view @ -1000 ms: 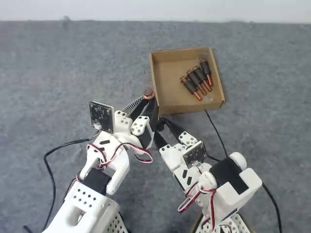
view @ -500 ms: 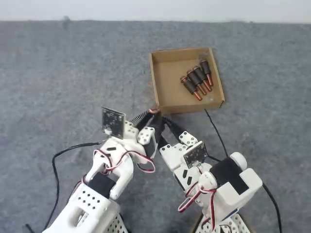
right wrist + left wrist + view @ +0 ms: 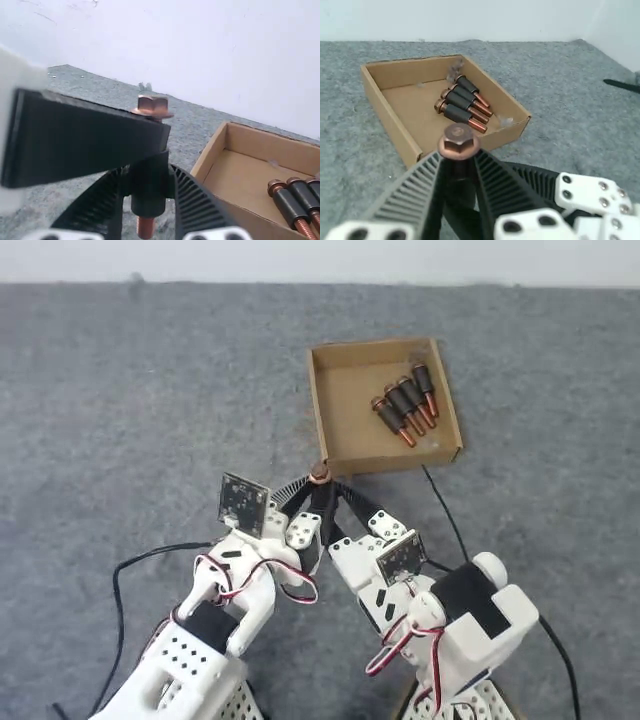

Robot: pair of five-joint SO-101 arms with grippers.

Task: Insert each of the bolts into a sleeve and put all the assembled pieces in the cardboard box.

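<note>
Well to the left of the cardboard box (image 3: 346, 430), we see the grey matting (image 3: 120, 390) that covers the table. Closer in, the left arm comes up from the side of the box where both arms are based, and its left gripper (image 3: 306, 490) sits just outside the box's near left corner. Through that arm's wrist camera we see the gripper narrowed onto a copper bolt (image 3: 458, 140). Its ribbed fingers (image 3: 420, 185) press in from either side just under the hexagonal head, and the bolt stands upright with the box behind it. From above, the bolt's head shows hard by that same corner, outside the wall. The right gripper (image 3: 336, 502) meets it from the near side of the box, close beside the left one. Its own wrist camera shows it closed around a black sleeve (image 3: 149, 192) lower on the same bolt. The threaded copper tip pokes out beneath the sleeve, and a flat black finger of the left gripper crosses just below the head. Inside the box, in its right half, four assembled pieces (image 3: 405, 405) lie side by side, copper tips pointing toward the box's near wall. A black cable (image 3: 445, 512) runs away from that near wall toward the right arm.
</note>
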